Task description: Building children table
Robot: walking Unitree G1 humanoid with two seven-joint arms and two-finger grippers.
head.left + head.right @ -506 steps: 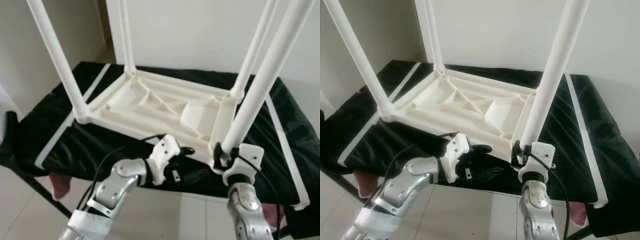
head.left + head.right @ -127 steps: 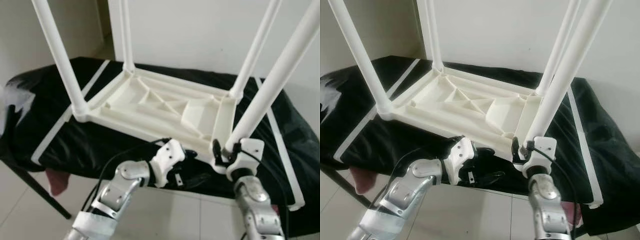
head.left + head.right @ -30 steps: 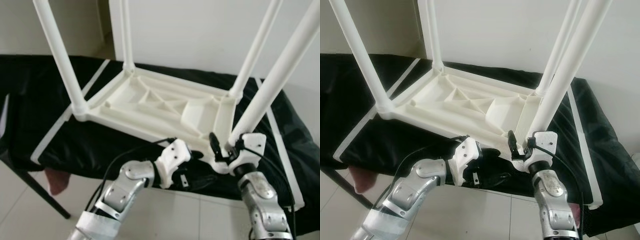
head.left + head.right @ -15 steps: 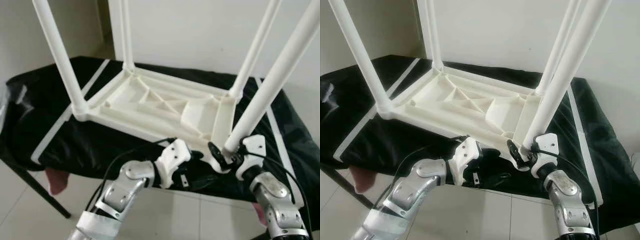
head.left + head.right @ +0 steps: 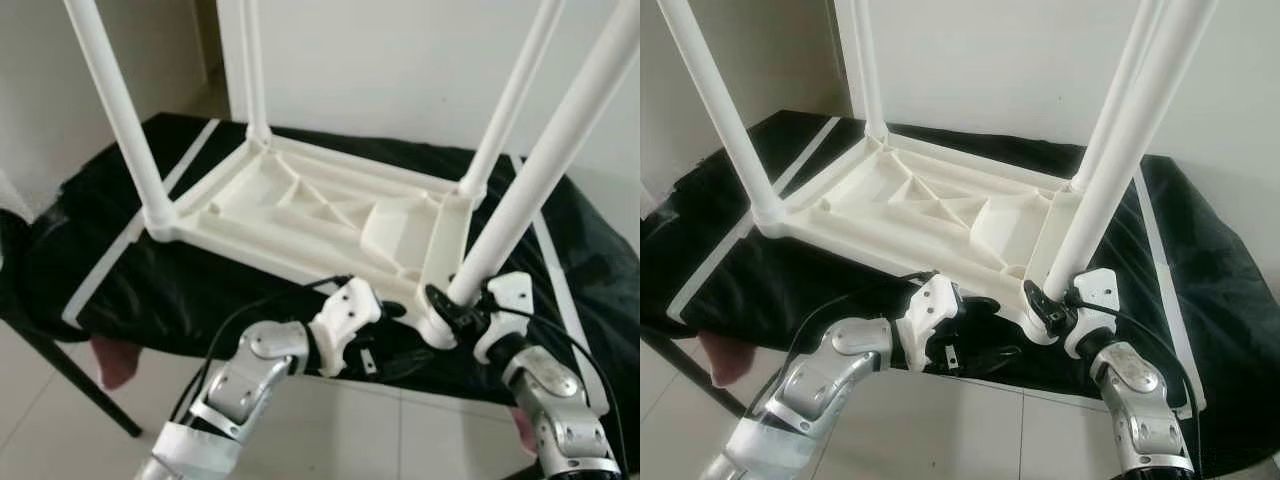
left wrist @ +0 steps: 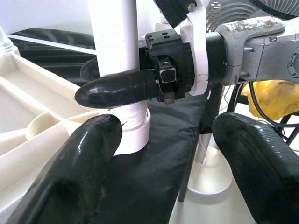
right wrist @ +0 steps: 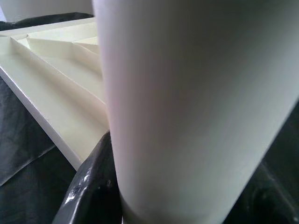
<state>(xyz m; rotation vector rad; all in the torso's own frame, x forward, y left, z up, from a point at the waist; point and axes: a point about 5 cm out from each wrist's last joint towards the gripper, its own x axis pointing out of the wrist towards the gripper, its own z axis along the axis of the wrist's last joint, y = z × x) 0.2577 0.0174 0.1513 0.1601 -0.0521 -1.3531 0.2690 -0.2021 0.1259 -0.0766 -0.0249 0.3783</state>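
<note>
- The right gripper point(image 5: 1043, 300), two long black fingers on a silver arm, is clamped around the base of the near-right white plastic tube leg point(image 5: 1118, 150), just above the socket where that leg meets the tabletop.
- In the left wrist view, one right finger point(image 6: 119, 88) lies across the front of the leg and the other shows behind it.
- The left gripper point(image 6: 161, 158) has its fingers spread apart with nothing between them; it hovers low, beside the right gripper, at the near edge of the tabletop.
- The upside-down white plastic children's tabletop point(image 5: 320, 215), ribbed on its underside, lies on a black cloth with white stripes point(image 5: 130, 270) draped over a support.
- Three other white legs point(image 5: 115, 110) stand upright in the remaining corners.
- Pale tiled floor point(image 5: 60, 420) lies below, and a white wall point(image 5: 990, 60) stands behind.
</note>
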